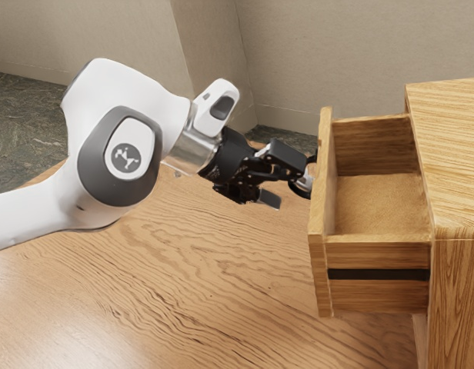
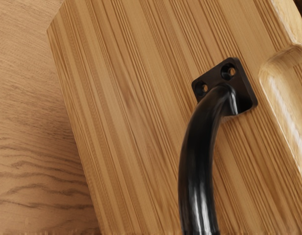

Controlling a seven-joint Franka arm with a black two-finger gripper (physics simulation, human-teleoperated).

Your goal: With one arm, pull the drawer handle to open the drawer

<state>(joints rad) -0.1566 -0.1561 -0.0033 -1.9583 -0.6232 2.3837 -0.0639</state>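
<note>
The black handle (image 2: 202,161) runs just under the hand, screwed on the wooden drawer front (image 2: 136,107). The end effector (image 1: 287,181) is at this handle, but I cannot tell if it is clamped on it. The drawer (image 1: 379,204) stands far out of the cabinet (image 1: 452,154), above the tabletop (image 1: 183,292), with its inside visible. I judge the pulling is nearly complete, and only releasing remains.

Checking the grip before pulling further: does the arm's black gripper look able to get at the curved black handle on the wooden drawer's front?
Probably yes. The black gripper sits right at the curved black handle on the front panel of the open wooden drawer, with nothing between them.
</note>
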